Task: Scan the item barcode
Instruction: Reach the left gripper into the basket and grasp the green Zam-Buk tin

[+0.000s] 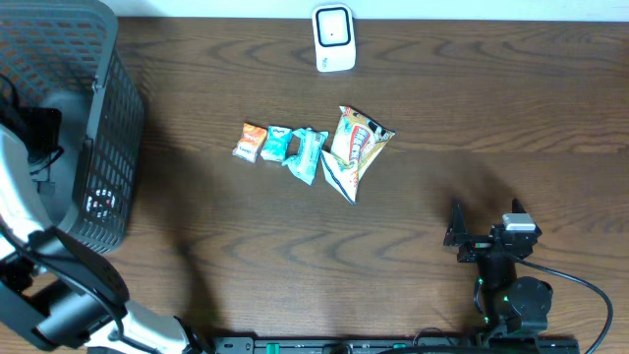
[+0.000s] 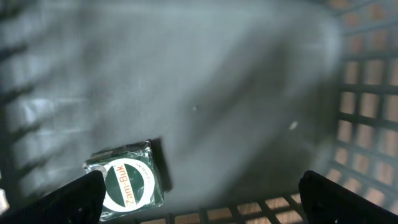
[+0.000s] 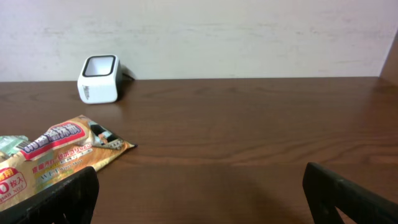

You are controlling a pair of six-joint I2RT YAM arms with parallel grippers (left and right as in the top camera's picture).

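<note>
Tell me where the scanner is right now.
Overhead, the white scanner stands at the table's far edge, about midway across, beyond the row of snack packets and apart from them.

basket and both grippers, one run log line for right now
left gripper: open, inside basket by Zam-Buk tin | right gripper: open, empty, facing scanner | snack packets: lying loose

A white barcode scanner [image 1: 334,37] stands upright. In front of it four packs lie flat in a row: a small orange packet [image 1: 251,142] leftmost, a teal packet [image 1: 277,145], a longer teal packet [image 1: 307,154], and a large yellow-orange snack bag [image 1: 354,149] nearest the scanner. A green Zam-Buk pack [image 2: 127,182] lies label up, far to the scanner's left.
</note>
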